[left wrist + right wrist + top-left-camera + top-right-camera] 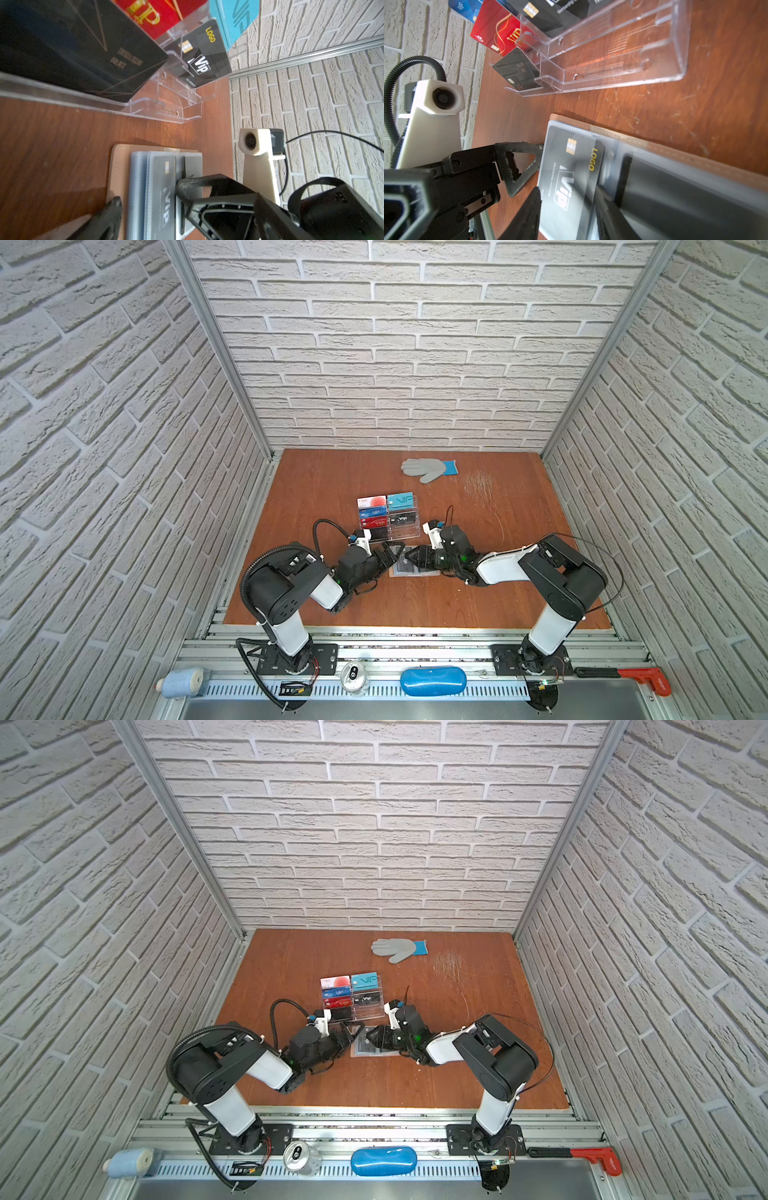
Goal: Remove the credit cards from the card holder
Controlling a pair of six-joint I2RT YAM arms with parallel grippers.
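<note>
The card holder [415,570] lies open on the table between both arms; its tan rim [654,145] frames grey-blue sleeve pages. A black VIP credit card [569,166] lies flat in the top sleeve, and also shows in the left wrist view [164,187]. My right gripper [568,189] is partly open, one fingertip at each long edge of that card, resting on the sleeve. My left gripper [390,552] stands wide open at the holder's left edge with nothing between its fingers. Several more credit cards [400,500] stand in a clear stand behind.
The clear acrylic tiered stand [405,533] sits just behind the holder, close to both grippers. A grey glove [428,469] lies at the back. On the front rail are a blue case [432,681], a can [354,675], a roll [183,682] and a red clamp [644,678].
</note>
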